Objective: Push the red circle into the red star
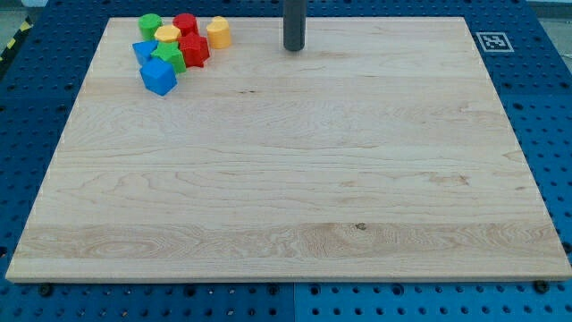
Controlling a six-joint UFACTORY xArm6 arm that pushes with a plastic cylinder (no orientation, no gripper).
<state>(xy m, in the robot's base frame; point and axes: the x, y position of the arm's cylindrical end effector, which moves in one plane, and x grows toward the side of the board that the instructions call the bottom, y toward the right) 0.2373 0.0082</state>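
Currently tip (294,47) parked far centre on board (295,179), touching nothing; no fingers, bare rod. Red circle (185,24) already against red star (194,48), packed within far-left cluster beside yellow block (219,33).

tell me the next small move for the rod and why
Probably slide my tip toward the view's left, to the top side of the block cluster. The red circle already sits tight against the red star, packed among other blocks, while my tip stands well off to their right, touching nothing.
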